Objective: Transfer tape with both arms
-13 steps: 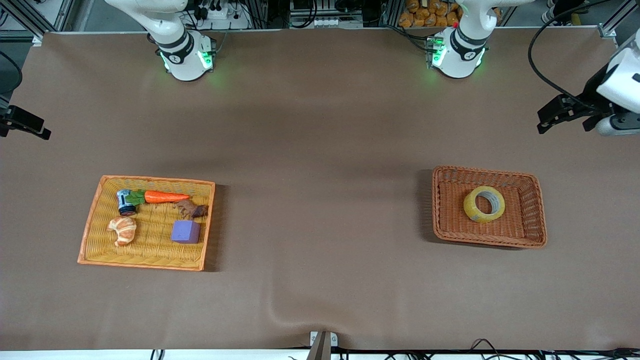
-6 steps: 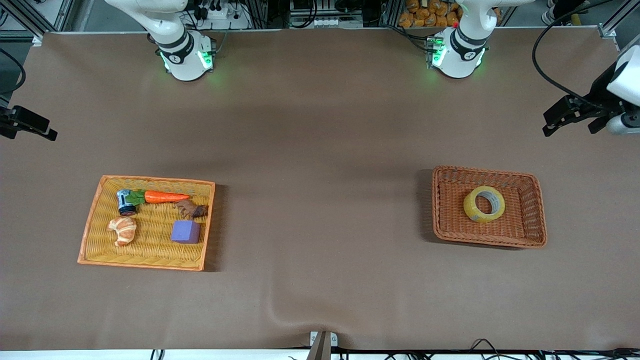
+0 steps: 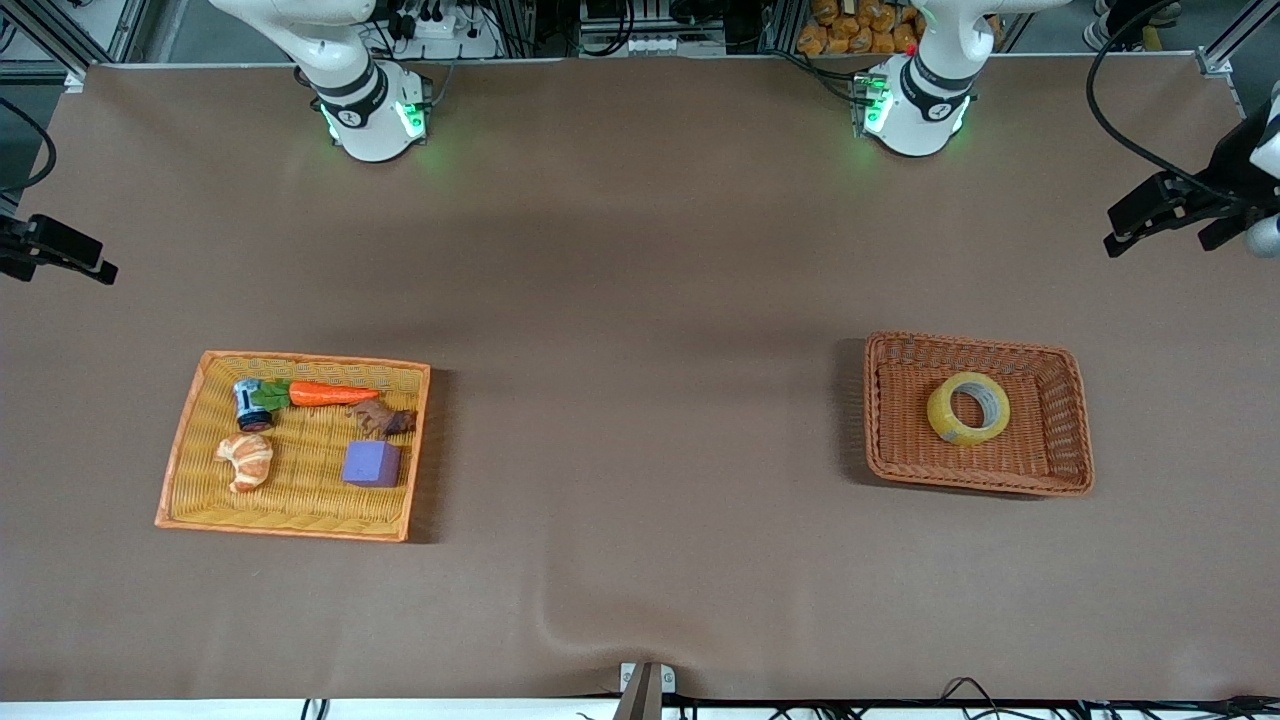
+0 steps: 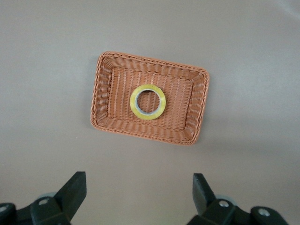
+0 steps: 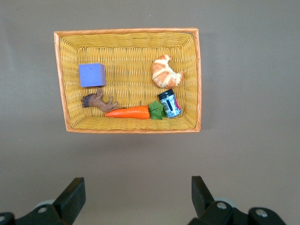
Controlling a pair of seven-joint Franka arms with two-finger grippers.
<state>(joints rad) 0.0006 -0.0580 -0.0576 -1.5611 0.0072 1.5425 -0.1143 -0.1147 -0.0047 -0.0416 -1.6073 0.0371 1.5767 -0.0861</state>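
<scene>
The tape, a yellowish ring with a grey-white core, lies flat in the brown wicker basket toward the left arm's end of the table. It also shows in the left wrist view, in the middle of the basket. My left gripper hangs high over the table's edge at that end, open and empty. My right gripper hangs high at the right arm's end, open and empty.
A yellow wicker tray toward the right arm's end holds a carrot, a croissant, a purple cube, a small jar and a brown toy animal. The brown cloth has a wrinkle near the front edge.
My left gripper has risen and drawn back toward the left arm's end of the table, partly leaving the front view. My right gripper has shifted slightly. The tape has not moved.
</scene>
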